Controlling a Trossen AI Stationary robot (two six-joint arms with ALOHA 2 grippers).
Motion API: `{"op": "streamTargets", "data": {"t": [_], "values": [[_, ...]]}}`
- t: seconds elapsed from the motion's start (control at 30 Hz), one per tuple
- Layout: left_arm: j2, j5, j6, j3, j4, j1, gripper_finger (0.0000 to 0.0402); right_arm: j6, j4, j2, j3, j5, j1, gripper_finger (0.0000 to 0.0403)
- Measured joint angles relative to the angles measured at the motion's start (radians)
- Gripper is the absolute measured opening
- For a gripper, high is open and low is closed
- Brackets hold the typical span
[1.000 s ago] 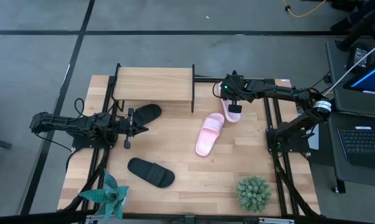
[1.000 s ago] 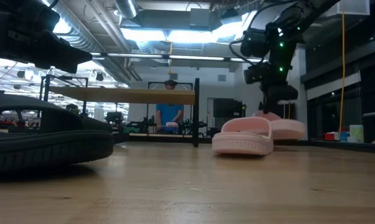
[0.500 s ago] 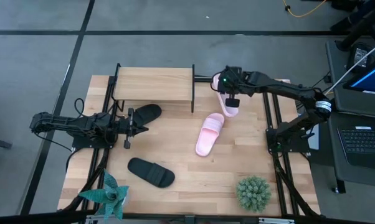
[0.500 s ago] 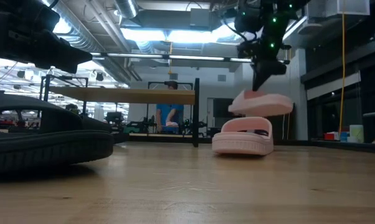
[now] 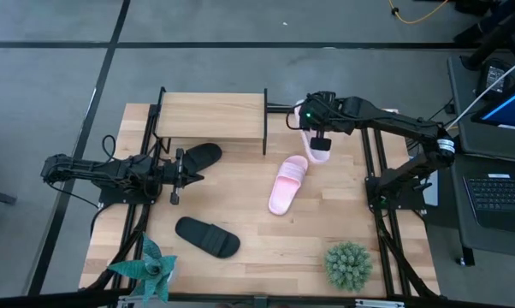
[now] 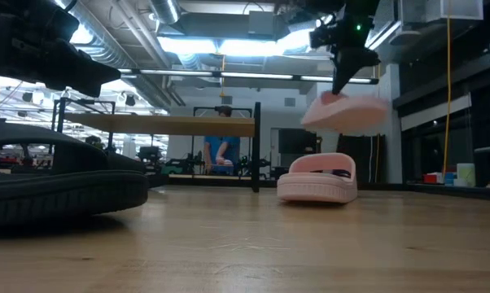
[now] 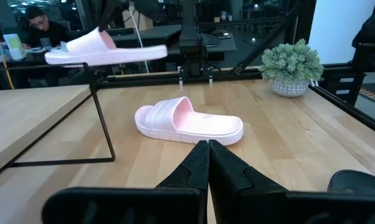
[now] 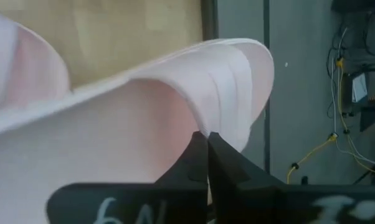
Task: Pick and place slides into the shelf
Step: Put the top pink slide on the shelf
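A pink slide [image 6: 345, 113] hangs in the air at upper right of the low view, pinched by its strap in the right gripper [image 5: 319, 142], just right of the shelf [image 5: 211, 115]. The other pink slide [image 5: 287, 184] lies mid-table, with black slides [image 5: 207, 236] toward lower left. The left gripper [image 5: 177, 167] rests clenched and empty at left, beside one black slide.

No readable text; only blurred white marks on right tool [image 8: 206, 140].

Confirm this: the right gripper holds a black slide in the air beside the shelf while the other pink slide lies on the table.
Not quite. The slide held up by the right gripper is pale pink, not black, as the low view shows. The rest stands: it hangs in the air beside the shelf, and the other pink slide lies on the table.
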Motion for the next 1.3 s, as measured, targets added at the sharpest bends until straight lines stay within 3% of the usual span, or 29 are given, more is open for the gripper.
{"op": "streamTargets", "data": {"t": [0.53, 1.07, 1.3], "values": [[0.000, 0.000, -0.001, 0.000, 0.000, 0.000, 0.0000, 0.143, -0.045, 0.000, 0.050, 0.004, 0.175, 0.0001], [0.000, 0.000, -0.001, 0.000, 0.000, 0.000, 0.0000, 0.133, 0.013, 0.004, 0.200, 0.007, 0.183, 0.0001], [0.000, 0.000, 0.000, 0.000, 0.000, 0.000, 0.0000, 0.089, 0.003, 0.119, 0.319, -0.005, 0.181, 0.0000]]}}
